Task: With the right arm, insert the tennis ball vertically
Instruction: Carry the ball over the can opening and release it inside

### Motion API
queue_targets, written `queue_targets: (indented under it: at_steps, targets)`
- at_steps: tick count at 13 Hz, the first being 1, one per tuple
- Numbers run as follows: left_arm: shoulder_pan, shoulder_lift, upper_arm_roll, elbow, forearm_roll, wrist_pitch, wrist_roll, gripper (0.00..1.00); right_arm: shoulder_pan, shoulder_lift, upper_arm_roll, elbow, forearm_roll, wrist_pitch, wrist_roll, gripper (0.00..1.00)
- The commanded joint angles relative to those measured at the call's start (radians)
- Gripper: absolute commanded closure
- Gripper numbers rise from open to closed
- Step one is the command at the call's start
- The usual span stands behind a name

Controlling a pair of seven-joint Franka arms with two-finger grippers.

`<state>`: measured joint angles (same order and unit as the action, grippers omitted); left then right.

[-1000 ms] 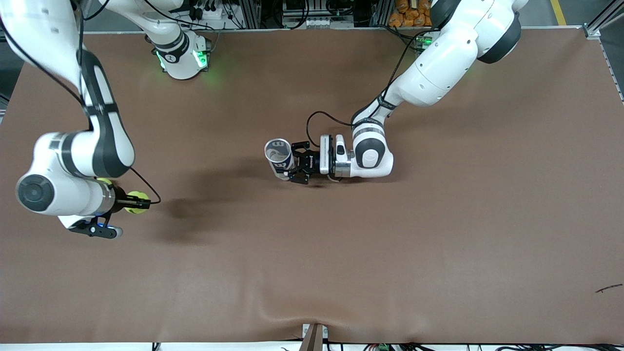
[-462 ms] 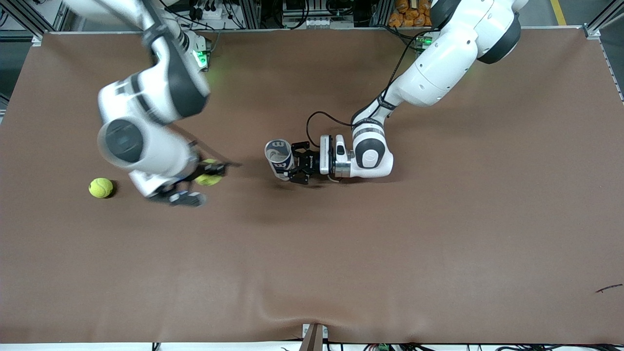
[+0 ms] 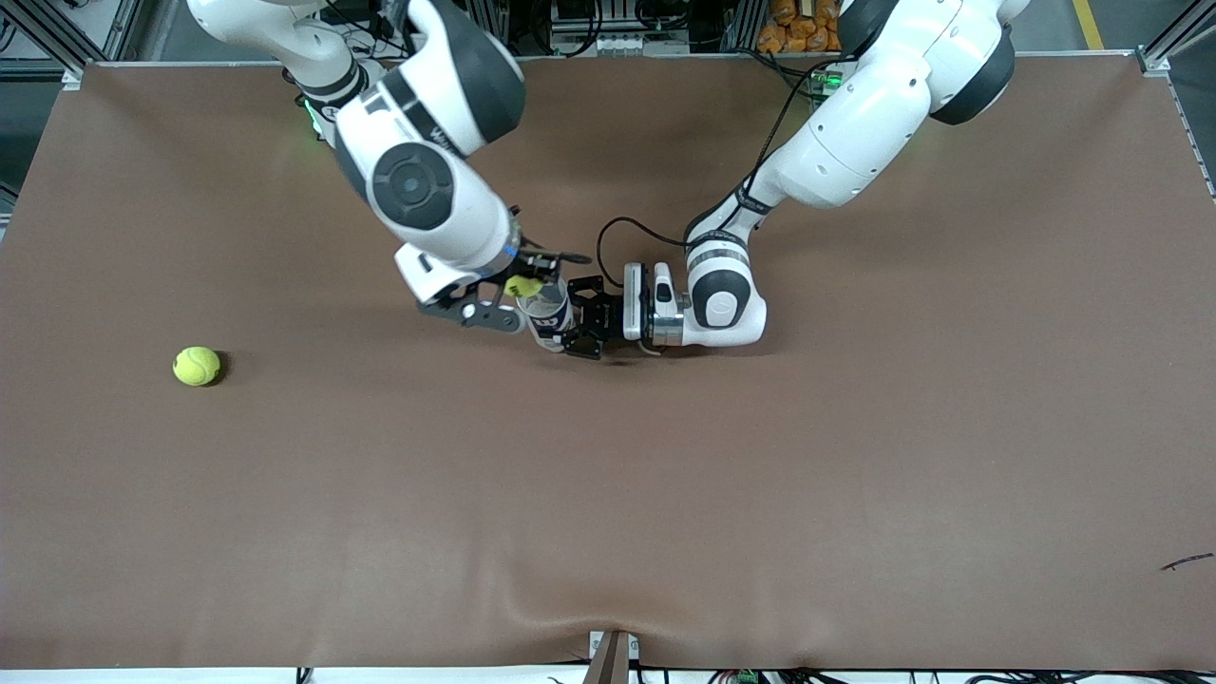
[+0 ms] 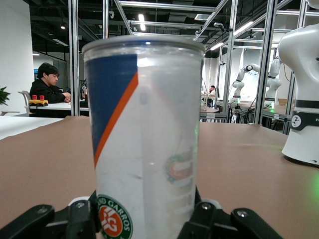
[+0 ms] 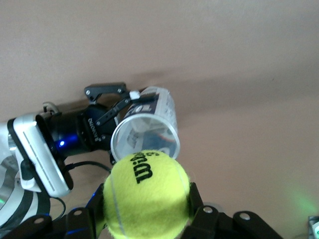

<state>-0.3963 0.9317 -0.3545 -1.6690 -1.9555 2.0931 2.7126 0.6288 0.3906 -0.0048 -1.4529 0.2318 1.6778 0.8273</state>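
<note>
- Front view: right arm has swung in from its own end of the table toward the middle; right gripper (image 3: 524, 285) now sits over the mouth of the clear plastic tennis-ball can with blue, orange and white label (image 3: 544, 313).
- A second ago it was low over the table near the right arm's end; half a second ago it was partway across.
- Yellow-green felt tennis ball (image 3: 523, 285) rides in the right gripper, fingers clamped on its sides. Right wrist view confirms: ball (image 5: 148, 194) pinched between the pads, black brand lettering up, can's open rim (image 5: 144, 137) just past it.
- Left gripper (image 3: 581, 328) has not shifted across the three front frames; jaws closed around the can's lower body, holding it upright on the brown table covering (image 3: 855, 456). Left wrist view: can (image 4: 144, 134) fills the frame, vertical, fingers (image 4: 209, 219) at its base.
- Second loose yellow-green tennis ball (image 3: 197, 366) lies on the table toward the right arm's end, uncovered once the arm left.
- Judgement: transport looks done; what remains is centring the ball on the rim, lowering, releasing. Ball appears slightly off the opening's centre in the right wrist view, so a rim catch is the risk.
</note>
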Motion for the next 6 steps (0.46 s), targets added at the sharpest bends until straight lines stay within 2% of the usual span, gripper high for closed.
queue_targets:
  at_steps: [1,6]
  targets:
    - [-0.001,0.012,-0.001,0.008,-0.031,-0.019,0.061,0.36,0.006,0.034,-0.014,0.002,0.024,0.003,0.029,0.65]
    - [-0.001,0.012,0.0,0.006,-0.029,-0.019,0.075,0.35,-0.003,0.097,-0.014,0.002,0.026,0.061,0.027,0.63]
